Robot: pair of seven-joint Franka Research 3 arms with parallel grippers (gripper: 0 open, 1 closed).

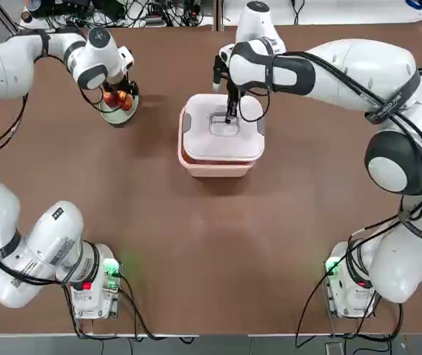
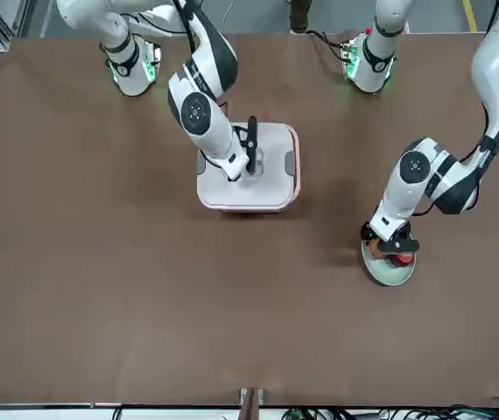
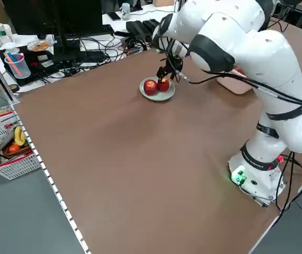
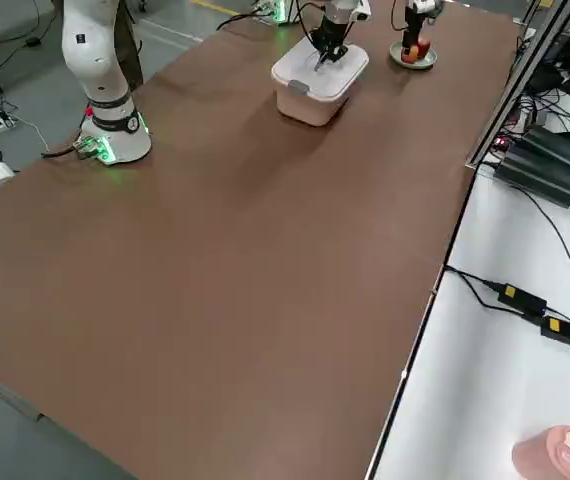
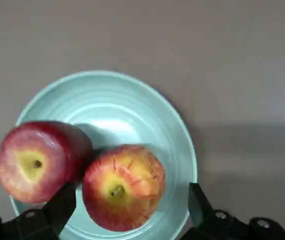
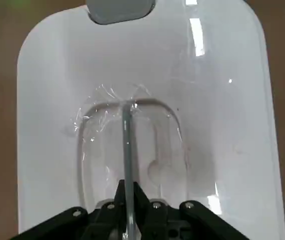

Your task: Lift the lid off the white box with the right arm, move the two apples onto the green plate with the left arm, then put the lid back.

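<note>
Top view: the lid (image 1: 222,126), white with a recessed handle, is seated slightly skewed on the white box (image 1: 218,164) at table centre; the right gripper (image 1: 231,112) is clamped on the handle.
Front view: the green plate (image 2: 391,268) is located beside the box, well apart.
Left side view: the two apples (image 3: 157,85), red with yellow patches, are seen side by side on the plate.
Left wrist view: the left gripper (image 5: 127,210) is spread wide astride one apple, no contact being visible.
Right wrist view: the handle's thin bar is pinched between fully closed fingers.
</note>
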